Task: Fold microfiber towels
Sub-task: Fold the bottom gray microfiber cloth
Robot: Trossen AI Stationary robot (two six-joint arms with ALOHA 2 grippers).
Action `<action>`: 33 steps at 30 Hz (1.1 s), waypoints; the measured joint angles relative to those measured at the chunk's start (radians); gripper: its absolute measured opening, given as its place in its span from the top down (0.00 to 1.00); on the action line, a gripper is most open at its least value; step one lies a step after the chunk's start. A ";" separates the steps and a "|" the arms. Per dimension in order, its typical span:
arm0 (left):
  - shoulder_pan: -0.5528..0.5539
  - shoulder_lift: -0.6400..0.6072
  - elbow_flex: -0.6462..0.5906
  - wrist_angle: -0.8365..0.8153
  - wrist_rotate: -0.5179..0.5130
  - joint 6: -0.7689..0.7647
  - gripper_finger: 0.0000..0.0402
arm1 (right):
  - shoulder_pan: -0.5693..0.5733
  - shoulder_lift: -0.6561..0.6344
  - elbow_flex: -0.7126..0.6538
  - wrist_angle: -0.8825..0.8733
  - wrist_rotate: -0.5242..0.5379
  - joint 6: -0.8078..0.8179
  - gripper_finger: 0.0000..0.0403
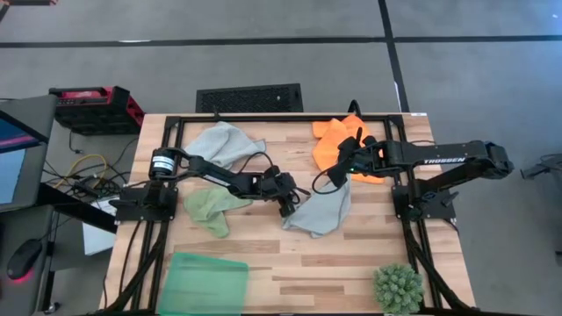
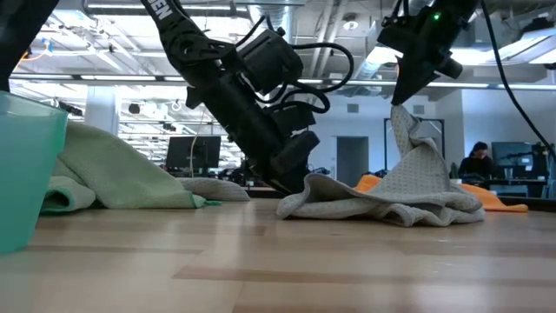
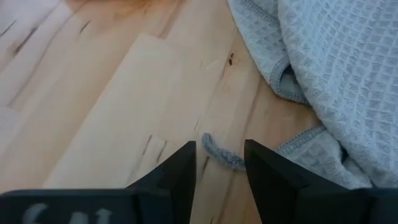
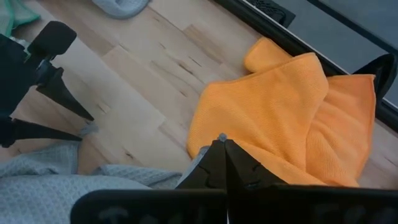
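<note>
Towels first, left to right: green towel (image 1: 209,207) bunched at left, one grey towel (image 1: 221,142) behind it near the far edge, second grey towel (image 1: 321,213) mid-table, orange towel (image 1: 341,143) far right. Left gripper (image 3: 219,163) sits low at the mid towel's near corner, fingers apart, nothing between them yet (corner hem lies just ahead). Right gripper (image 4: 222,148) is pinched tight on that towel's opposite corner, lifting it into a peak. Cloth looks light, limp, waffle-textured; it'll sag and drag rather than slide. Best hold, I'd say: the hem corner, pinched thin against the table (image 1: 351,263).
</note>
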 joint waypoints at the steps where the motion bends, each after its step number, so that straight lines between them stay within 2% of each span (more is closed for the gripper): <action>1: 0.000 0.003 0.000 0.000 -0.004 0.000 0.68 | 0.000 0.000 0.000 0.000 0.000 0.000 0.99; 6: -0.001 0.059 0.009 0.066 -0.010 -0.016 0.68 | 0.000 0.000 0.000 0.000 -0.003 0.000 0.99; 12: -0.006 0.068 0.019 0.054 -0.036 0.017 0.71 | 0.000 0.000 0.000 0.000 -0.004 0.000 0.99; 15: -0.007 0.064 0.021 0.050 -0.036 0.056 0.79 | 0.000 0.000 0.000 -0.001 -0.004 0.000 0.99; 19: -0.006 0.062 0.026 0.035 -0.039 0.086 0.97 | 0.000 0.000 0.000 -0.008 -0.004 -0.020 0.99; 26: 0.005 0.019 0.032 -0.009 -0.004 0.128 0.99 | -0.003 0.000 0.000 -0.008 -0.002 -0.024 0.99; 33: 0.022 -0.120 0.034 -0.127 -0.045 0.188 1.00 | -0.003 -0.002 0.000 -0.031 0.000 -0.024 0.99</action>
